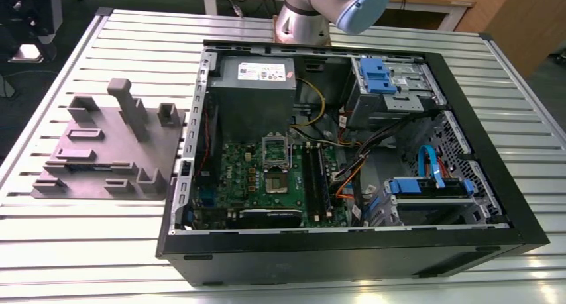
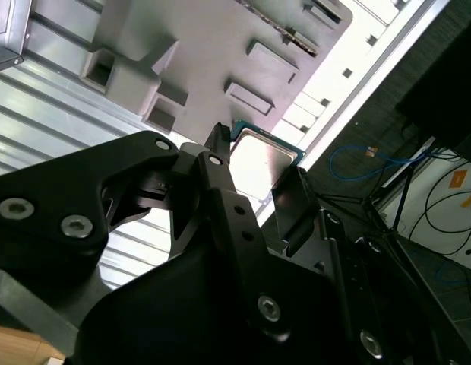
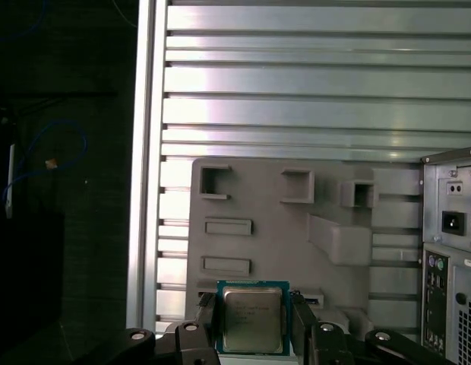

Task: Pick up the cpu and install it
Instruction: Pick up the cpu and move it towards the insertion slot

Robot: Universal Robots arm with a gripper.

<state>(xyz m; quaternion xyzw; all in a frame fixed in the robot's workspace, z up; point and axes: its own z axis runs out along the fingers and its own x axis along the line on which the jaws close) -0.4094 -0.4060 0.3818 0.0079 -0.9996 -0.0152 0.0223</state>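
The cpu (image 3: 252,318), a small square chip with a silvery top and a thin teal rim, sits between my gripper's (image 3: 253,323) two black fingers (image 3: 207,319). My gripper is shut on its two opposite edges. In the second wrist view the cpu (image 2: 262,156) shows beyond the black fingers (image 2: 220,156) of the gripper (image 2: 254,171). Beneath it in both wrist views lies the grey moulded plate (image 3: 281,228) (image 2: 213,53), near one edge. In the exterior view the plate (image 1: 97,152) lies on the table at the exterior view's left, and the silver-framed socket (image 1: 280,182) sits on the green motherboard.
The open black computer case (image 1: 478,118) lies on the slatted metal table (image 1: 89,238), with a grey power supply (image 1: 256,75), blue drive brackets and loose cables inside. The case's rear panel (image 3: 452,251) stands beside the plate. The arm's base (image 1: 305,19) rises behind the case.
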